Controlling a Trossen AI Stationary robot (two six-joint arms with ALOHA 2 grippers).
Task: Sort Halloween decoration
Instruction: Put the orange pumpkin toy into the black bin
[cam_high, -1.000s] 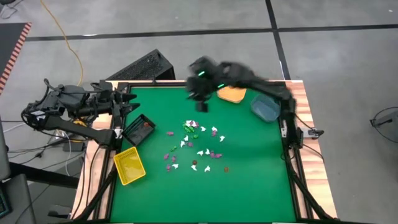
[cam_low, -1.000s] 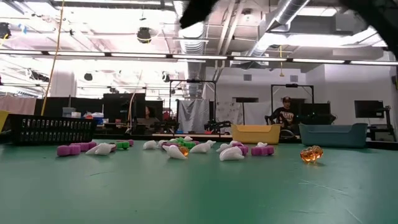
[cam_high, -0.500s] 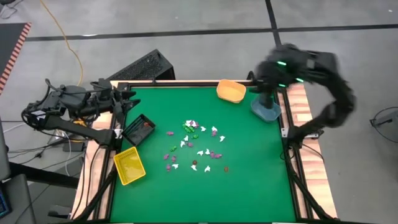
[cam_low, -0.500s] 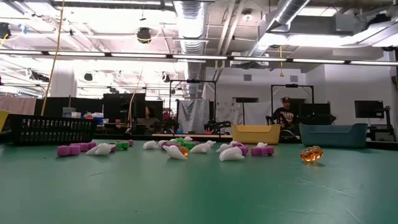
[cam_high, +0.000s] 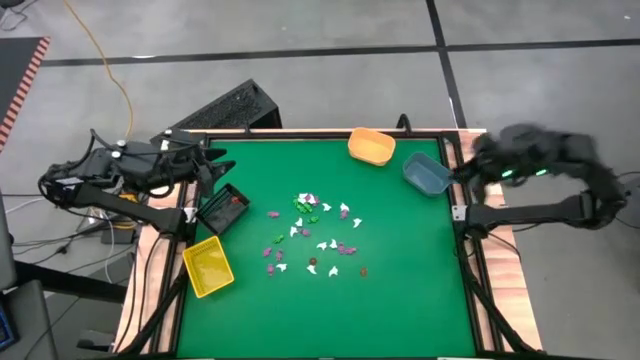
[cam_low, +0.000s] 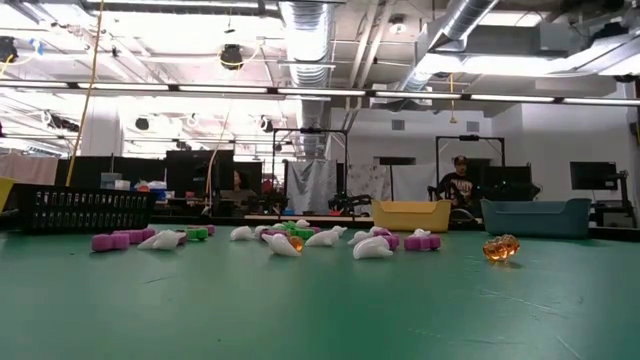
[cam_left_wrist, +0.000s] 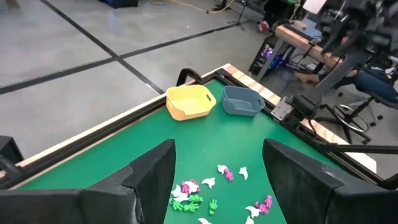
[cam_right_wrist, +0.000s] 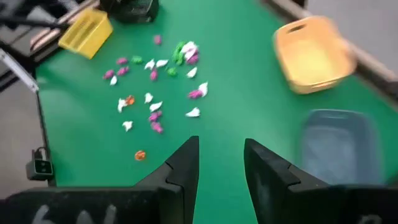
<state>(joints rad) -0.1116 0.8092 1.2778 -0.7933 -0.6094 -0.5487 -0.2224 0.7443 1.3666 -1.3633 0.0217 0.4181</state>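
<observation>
Grey concrete floor (cam_high: 300, 60) with dark seam lines, yellow cable (cam_high: 110, 70) trailing across. Beyond green table (cam_low: 320, 310): open workshop, white ceiling ducts (cam_low: 310, 30), strip lights, dark monitors, seated person (cam_low: 460, 185) far back.

Green table (cam_high: 400, 300), yellow bin (cam_high: 208, 268)

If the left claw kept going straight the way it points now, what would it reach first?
Probably the Halloween decoration in the middle of the green table: the open left claw looks past its fingers at that pile, with the orange bin and blue bin farther on. Depth is unclear.
</observation>
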